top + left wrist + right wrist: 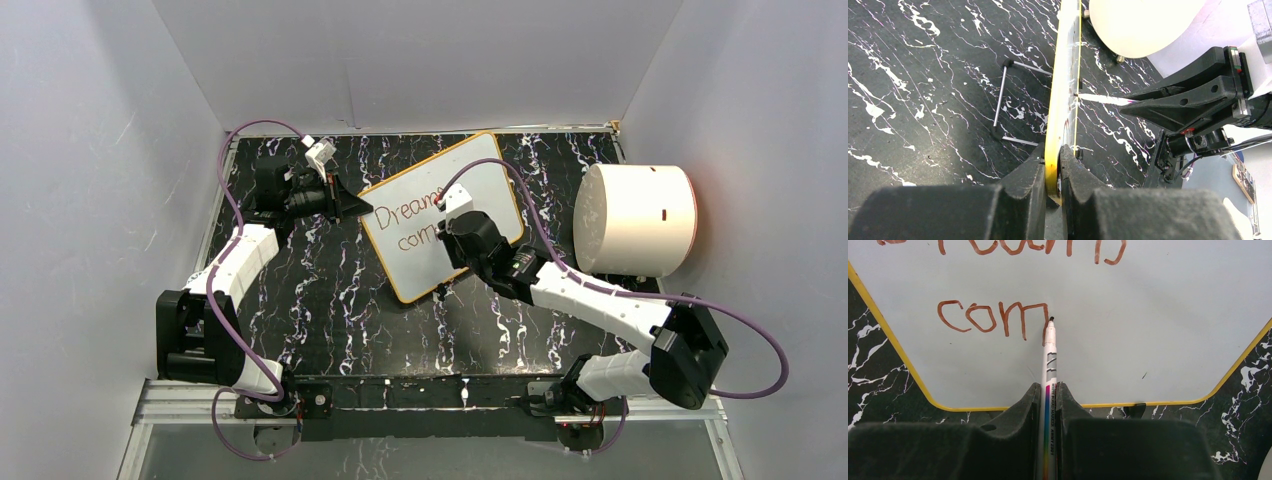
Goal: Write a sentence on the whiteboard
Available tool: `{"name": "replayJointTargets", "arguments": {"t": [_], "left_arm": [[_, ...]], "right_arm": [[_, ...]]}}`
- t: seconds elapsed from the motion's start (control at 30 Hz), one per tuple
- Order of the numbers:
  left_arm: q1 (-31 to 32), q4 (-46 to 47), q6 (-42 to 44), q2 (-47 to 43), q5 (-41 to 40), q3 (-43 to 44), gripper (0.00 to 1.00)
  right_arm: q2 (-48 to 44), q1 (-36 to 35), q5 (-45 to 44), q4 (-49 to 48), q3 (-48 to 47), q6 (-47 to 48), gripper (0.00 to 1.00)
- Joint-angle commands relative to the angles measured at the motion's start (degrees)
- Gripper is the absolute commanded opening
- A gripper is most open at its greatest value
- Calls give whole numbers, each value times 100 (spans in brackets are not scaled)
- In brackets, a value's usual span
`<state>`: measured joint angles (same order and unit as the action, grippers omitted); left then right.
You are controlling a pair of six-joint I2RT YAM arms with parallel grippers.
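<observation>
The whiteboard [415, 215], white with a yellow rim, stands tilted on the black marbled table. It reads "Dreams" and, below, "com" in brown [993, 320]. My left gripper [352, 203] is shut on the board's left edge; the left wrist view shows the yellow rim [1063, 100] edge-on between my fingers. My right gripper [447, 203] is shut on a white whiteboard marker [1048, 370]. Its tip [1051, 319] touches the board just right of the "m". The marker also shows from the side in the left wrist view [1098, 98].
A big white cylinder [635, 220] stands at the right, close to the board's right corner. A metal wire stand [1005, 100] lies on the table behind the board. White walls enclose the table on three sides.
</observation>
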<state>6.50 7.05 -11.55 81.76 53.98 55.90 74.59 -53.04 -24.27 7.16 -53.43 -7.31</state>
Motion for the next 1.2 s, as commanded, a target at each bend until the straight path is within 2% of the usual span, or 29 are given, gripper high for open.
{"name": "replayJointTargets", "arguments": {"t": [0.0, 0.6, 1.17], "left_arm": [[123, -663, 522, 288, -703, -171, 0], [123, -670, 531, 297, -704, -172, 0], [123, -670, 549, 306, -705, -171, 0]], "right_arm": [[11, 60, -1, -316, 54, 18, 0], [-113, 180, -282, -221, 70, 83, 0], [-184, 232, -256, -638, 66, 262, 0]]}}
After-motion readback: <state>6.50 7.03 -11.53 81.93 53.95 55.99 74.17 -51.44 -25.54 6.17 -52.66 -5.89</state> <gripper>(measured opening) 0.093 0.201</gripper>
